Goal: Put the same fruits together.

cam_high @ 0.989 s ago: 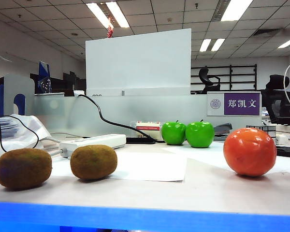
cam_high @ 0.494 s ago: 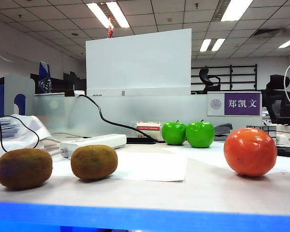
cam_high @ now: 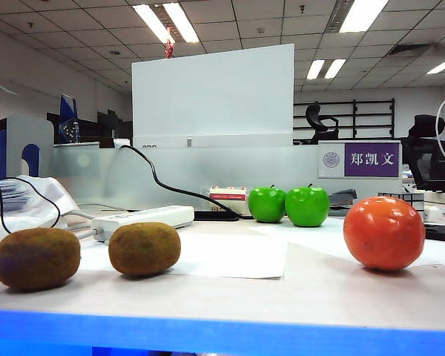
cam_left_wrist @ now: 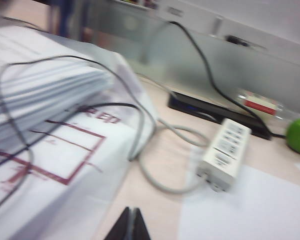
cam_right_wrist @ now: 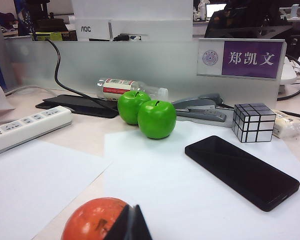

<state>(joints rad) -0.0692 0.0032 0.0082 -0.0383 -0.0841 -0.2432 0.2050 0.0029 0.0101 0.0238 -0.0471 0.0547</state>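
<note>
Two fuzzy brown kiwis (cam_high: 36,258) (cam_high: 144,248) lie side by side at the front left of the table. Two green apples (cam_high: 267,204) (cam_high: 306,205) touch each other further back; the right wrist view shows them too (cam_right_wrist: 133,106) (cam_right_wrist: 156,119). An orange-red round fruit (cam_high: 383,232) sits alone at the right, and appears close in front of my right gripper (cam_right_wrist: 133,207), which is shut and empty. My left gripper (cam_left_wrist: 130,210) is shut and empty above bare table beside a paper stack. One green apple (cam_left_wrist: 299,136) peeks in at that view's edge. Neither gripper shows in the exterior view.
A white power strip (cam_high: 142,219) with its grey cable lies behind the kiwis (cam_left_wrist: 226,153). A paper stack with black wires (cam_left_wrist: 45,125) lies by the left gripper. A black phone (cam_right_wrist: 241,171), mirrored cube (cam_right_wrist: 253,122), stapler (cam_right_wrist: 197,108), bottle (cam_right_wrist: 120,88) and glass partition (cam_high: 208,170) stand behind.
The exterior view is the same as before; no fruit has moved. The left wrist view is blurred, as if that arm is swinging.
</note>
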